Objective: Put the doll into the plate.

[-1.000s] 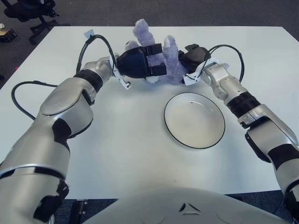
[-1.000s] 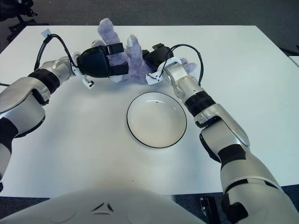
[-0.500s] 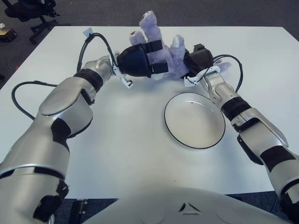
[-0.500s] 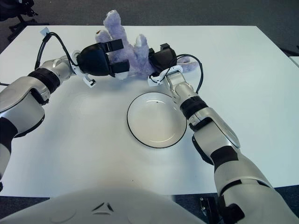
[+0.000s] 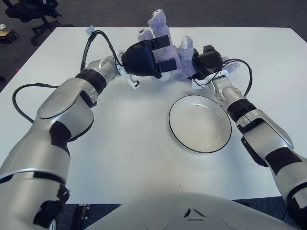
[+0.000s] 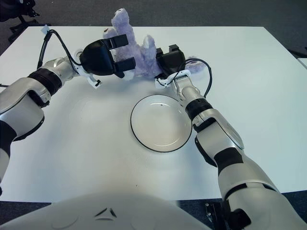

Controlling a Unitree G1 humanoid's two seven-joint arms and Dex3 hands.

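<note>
The doll [image 5: 173,56], a pale purple plush, is held up over the far middle of the white table [image 5: 120,143] between my two hands. My left hand [image 5: 152,53] grips its left side, two fingers side by side across the plush body. Pressed against the doll's right side, my right hand [image 5: 200,63] has its fingers curled into the plush. The plate [image 5: 199,123], white with a thin dark rim and nothing in it, lies just in front of and below my right hand.
Black cables loop from both wrists, one [image 5: 94,42] on the left and one [image 5: 242,67] on the right. An office chair [image 5: 29,10] stands on the floor beyond the far left corner.
The doll has turned more upright and shifted slightly right, away from the plate's far edge. Both hands moved with it, the right hand moving slightly right.
</note>
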